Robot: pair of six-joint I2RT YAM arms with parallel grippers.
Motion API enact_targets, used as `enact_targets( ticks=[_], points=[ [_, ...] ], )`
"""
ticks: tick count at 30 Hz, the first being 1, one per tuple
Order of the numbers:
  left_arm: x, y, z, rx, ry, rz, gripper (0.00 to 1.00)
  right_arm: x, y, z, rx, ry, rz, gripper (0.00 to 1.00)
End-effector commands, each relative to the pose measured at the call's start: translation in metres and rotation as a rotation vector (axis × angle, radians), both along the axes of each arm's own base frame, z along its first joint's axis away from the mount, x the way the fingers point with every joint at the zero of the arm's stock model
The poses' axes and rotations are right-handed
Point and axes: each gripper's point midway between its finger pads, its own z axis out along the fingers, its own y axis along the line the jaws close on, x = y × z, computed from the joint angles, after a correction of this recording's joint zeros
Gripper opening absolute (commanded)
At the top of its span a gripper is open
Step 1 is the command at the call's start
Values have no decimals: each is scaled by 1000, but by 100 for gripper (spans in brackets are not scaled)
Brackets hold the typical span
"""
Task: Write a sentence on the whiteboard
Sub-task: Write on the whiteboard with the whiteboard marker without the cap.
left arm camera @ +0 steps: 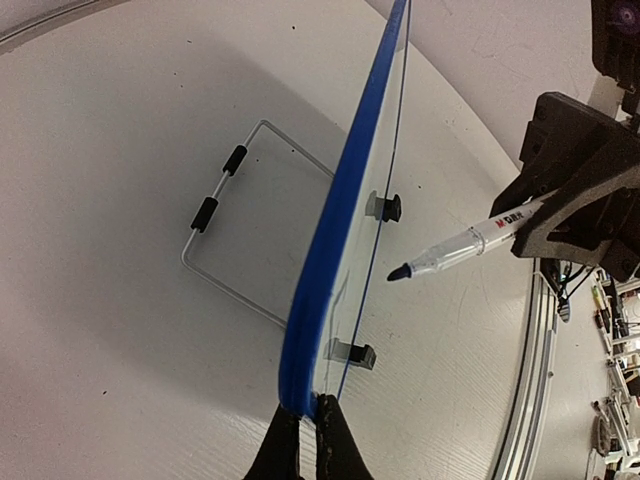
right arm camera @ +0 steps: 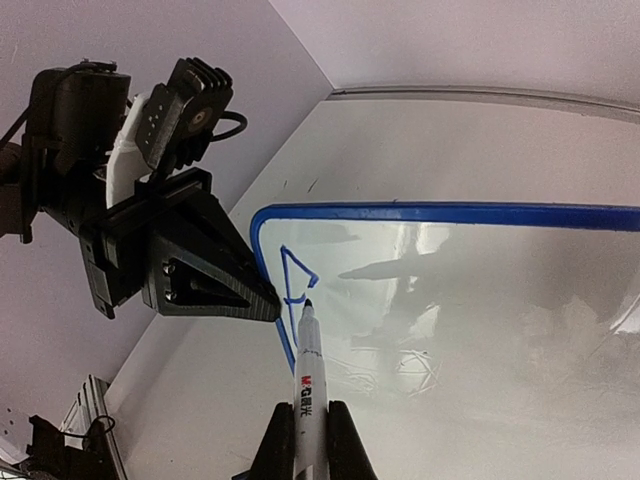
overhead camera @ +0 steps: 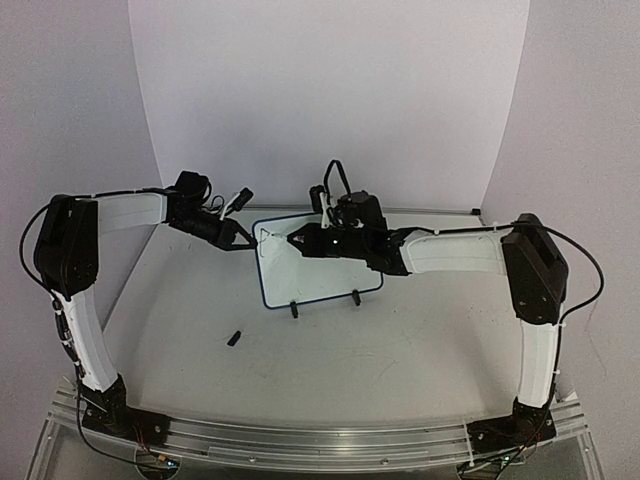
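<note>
Left tool (left arm camera: 307, 408) pinches whiteboard (left arm camera: 338, 205) corner — right tool's (right arm camera: 309, 408) marker (right arm camera: 307, 365) at its face.

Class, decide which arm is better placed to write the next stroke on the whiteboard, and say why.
Right. The right gripper is shut on the marker, its tip beside the blue stroke near a corner of the whiteboard. The left gripper is shut on the board's edge, probably bracing it.
</note>
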Motion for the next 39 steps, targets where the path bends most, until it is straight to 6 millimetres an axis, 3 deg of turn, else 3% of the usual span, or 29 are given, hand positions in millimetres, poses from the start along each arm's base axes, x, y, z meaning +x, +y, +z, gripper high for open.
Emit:
enact_targets(
  ticks=[1, 22, 35, 39],
  points=[
    [5, 3, 15, 35, -90, 3, 0, 9, 3, 14, 36, -24, -11, 0],
    [5, 2, 15, 36, -92, 0, 0, 15, 9, -4, 18, 7, -16, 0],
    [5, 2, 15, 36, -91, -2, 0, -4, 4, -40, -41, 81, 36, 0],
    [5, 2, 14, 36, -89, -2, 0, -4, -4, -40, -52, 78, 10, 0]
  ],
)
